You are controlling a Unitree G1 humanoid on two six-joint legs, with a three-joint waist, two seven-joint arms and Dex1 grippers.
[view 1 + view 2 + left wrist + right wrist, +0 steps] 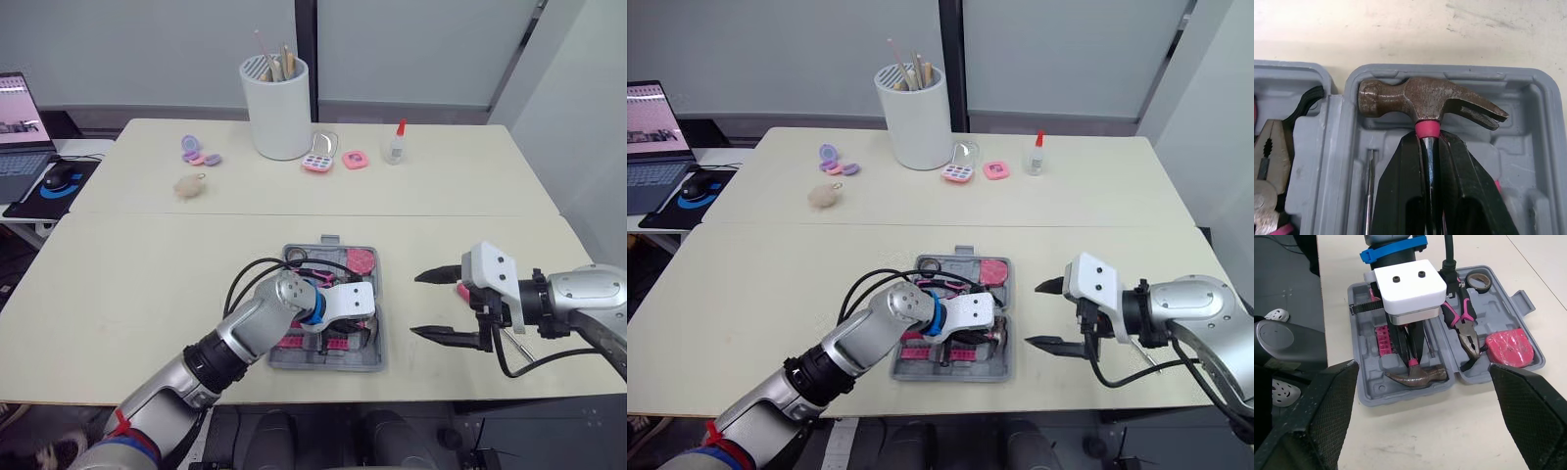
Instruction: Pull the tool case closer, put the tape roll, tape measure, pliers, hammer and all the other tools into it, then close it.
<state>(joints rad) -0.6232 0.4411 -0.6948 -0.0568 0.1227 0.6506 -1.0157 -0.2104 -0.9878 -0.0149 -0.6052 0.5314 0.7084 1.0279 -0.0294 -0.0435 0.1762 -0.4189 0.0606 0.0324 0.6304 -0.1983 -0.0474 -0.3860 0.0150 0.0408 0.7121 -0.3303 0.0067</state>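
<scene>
The grey tool case (325, 364) lies open near the table's front edge. My left gripper (1428, 139) reaches into it and is shut on the hammer (1415, 100), gripping the shaft just below the pink collar under the rusty head. The hammer head (1418, 376) rests in its moulded slot. The pink-handled pliers (1467, 330), the tape roll (1479, 280) and the pink tape measure (1509, 346) lie in the case's other half. My right gripper (415, 305) hovers open a little to the right of the case, holding nothing.
A thin metal shaft (516, 345) lies on the table under my right wrist. At the back stand a white holder (277, 108), pink cases (317, 163), a glue bottle (395, 144) and purple compacts (199, 152). A laptop (20, 127) sits far left.
</scene>
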